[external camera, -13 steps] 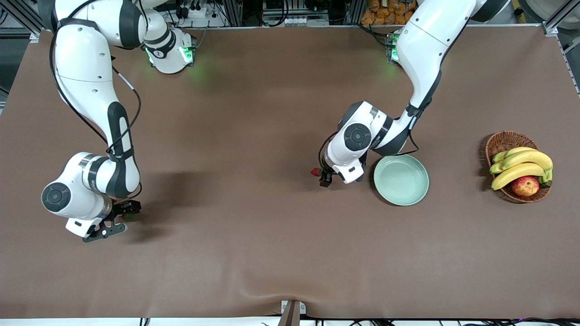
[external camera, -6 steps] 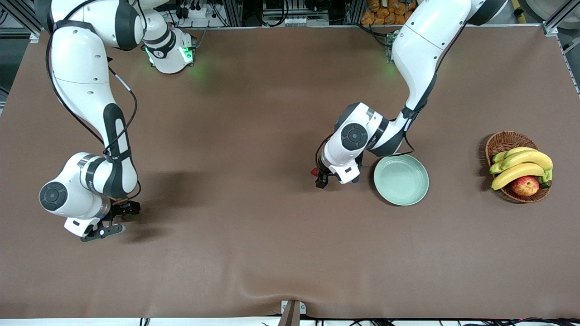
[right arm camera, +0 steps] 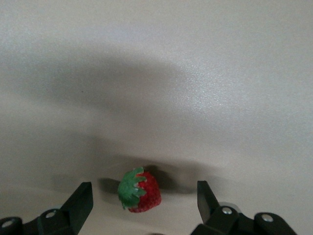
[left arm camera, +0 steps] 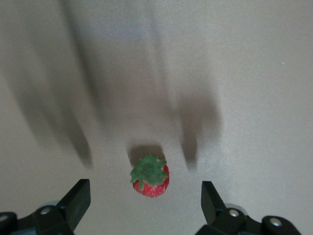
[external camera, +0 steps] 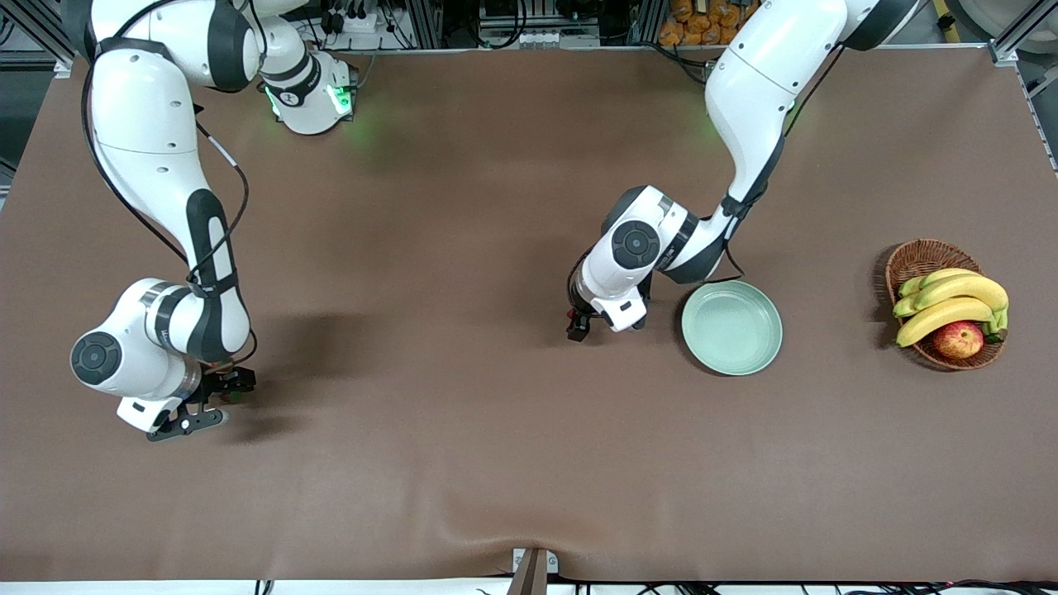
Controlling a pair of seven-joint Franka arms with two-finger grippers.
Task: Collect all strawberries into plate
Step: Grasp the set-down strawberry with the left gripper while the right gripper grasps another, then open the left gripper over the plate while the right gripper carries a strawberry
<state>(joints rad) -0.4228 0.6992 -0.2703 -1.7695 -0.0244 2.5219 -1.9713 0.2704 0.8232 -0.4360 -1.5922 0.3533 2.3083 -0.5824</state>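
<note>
Desk (external camera: 463, 430): covered in brown cloth, seen whole only in the front view.

Plate (external camera: 732, 327): pale mint-green, round, set on the desk toward the left arm's end, nothing seen in it. It is shown in the front view alone.

Left gripper (external camera: 576, 324): held low over the desk just beside the plate, on the side toward the right arm's end. Its jaws are spread wide. In the left wrist view (left arm camera: 142, 203) a strawberry (left arm camera: 150, 175) is seen lying on the desk between the two fingers, untouched by either; in the front view that berry is almost wholly hidden under the wrist.

Right gripper (external camera: 211, 402): held low over the desk toward the right arm's end, well apart from the plate. Its jaws stand wide, nothing gripped. A second strawberry (right arm camera: 139, 190) is shown between the fingers in the right wrist view (right arm camera: 142, 203), lying on the desk; in the front view it cannot be told clearly.

Wicker basket (external camera: 917, 258): at the left arm's end, with bananas (external camera: 950, 302) and an apple (external camera: 958, 339), front view only.
</note>
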